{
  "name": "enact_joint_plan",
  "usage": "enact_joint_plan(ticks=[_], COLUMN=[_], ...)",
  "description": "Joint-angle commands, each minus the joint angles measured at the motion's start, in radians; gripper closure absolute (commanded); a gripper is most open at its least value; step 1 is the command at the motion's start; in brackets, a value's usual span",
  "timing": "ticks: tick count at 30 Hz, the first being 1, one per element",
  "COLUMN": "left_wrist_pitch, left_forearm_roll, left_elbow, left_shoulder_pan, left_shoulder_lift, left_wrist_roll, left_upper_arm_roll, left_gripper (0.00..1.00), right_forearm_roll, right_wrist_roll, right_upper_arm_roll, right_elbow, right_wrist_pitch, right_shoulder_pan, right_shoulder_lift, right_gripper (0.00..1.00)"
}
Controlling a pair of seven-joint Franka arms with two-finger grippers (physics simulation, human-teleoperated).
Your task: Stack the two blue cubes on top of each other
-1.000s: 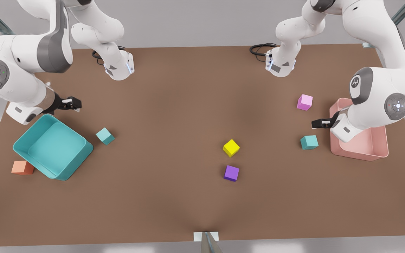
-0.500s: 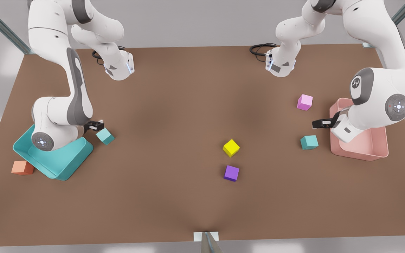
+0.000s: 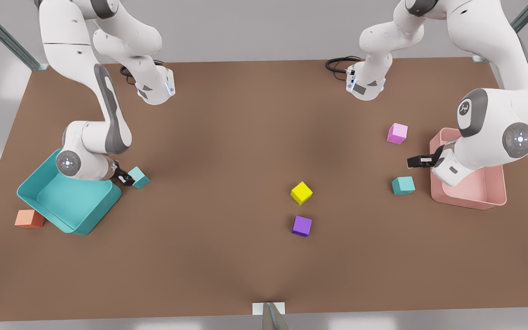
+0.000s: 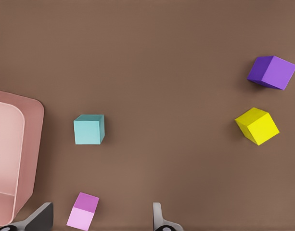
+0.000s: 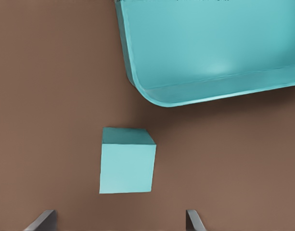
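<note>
brown worktop, right gripper [image 3: 127, 178] low beside one blue cube [image 3: 137, 177], fingers spread, empty.
left gripper [image 3: 414, 161] waits open near the other blue cube [image 3: 403, 185]; an off-centre descent could nudge the cube toward the pink tray.

Soft, even light; perhaps overhead.

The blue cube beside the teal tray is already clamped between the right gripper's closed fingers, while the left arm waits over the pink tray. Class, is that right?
Not quite. The right gripper is open: the right wrist view shows its fingers spread apart, with the blue cube lying free on the table beside the teal tray. The left gripper does wait by the pink tray.
</note>
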Motion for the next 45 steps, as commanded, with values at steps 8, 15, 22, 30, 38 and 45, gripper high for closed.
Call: enact_joint_plan(ticks=[8,15,22,30,38,45], left_wrist_pitch=[-0.001,-0.001,-0.001,-0.001,-0.001,-0.001], left_forearm_roll=[0.001,0.002,0.002,0.002,0.002,0.002], left_elbow=[-0.001,-0.004,-0.004,-0.003,-0.004,-0.003], left_shoulder_pan=[0.003,0.006,0.005,0.006,0.006,0.005], left_shoulder_lift=[0.0,0.0,0.002,0.0,0.0,0.0], left_wrist_roll=[-0.003,-0.004,-0.004,-0.004,-0.004,-0.004], left_upper_arm_roll=[-0.001,-0.001,-0.001,-0.001,-0.001,-0.001], left_gripper=[0.0,0.0,0.0,0.0,0.0,0.0], right_forearm_roll=[0.057,0.055,0.048,0.058,0.104,0.114], right_wrist_roll=[0.3,0.08,-0.107,-0.121,-0.119,-0.119], right_upper_arm_roll=[0.001,0.012,0.012,0.012,0.012,0.014], right_elbow=[-0.047,-0.024,-0.075,-0.121,-0.156,-0.185], right_wrist_pitch=[0.286,0.122,0.268,0.335,0.334,0.328], right_shoulder_pan=[-0.02,-0.018,-0.018,-0.029,-0.032,-0.03], right_shoulder_lift=[0.058,0.078,0.073,0.087,0.075,0.067], right_gripper=[0.0,0.0,0.0,0.0,0.0,0.0])
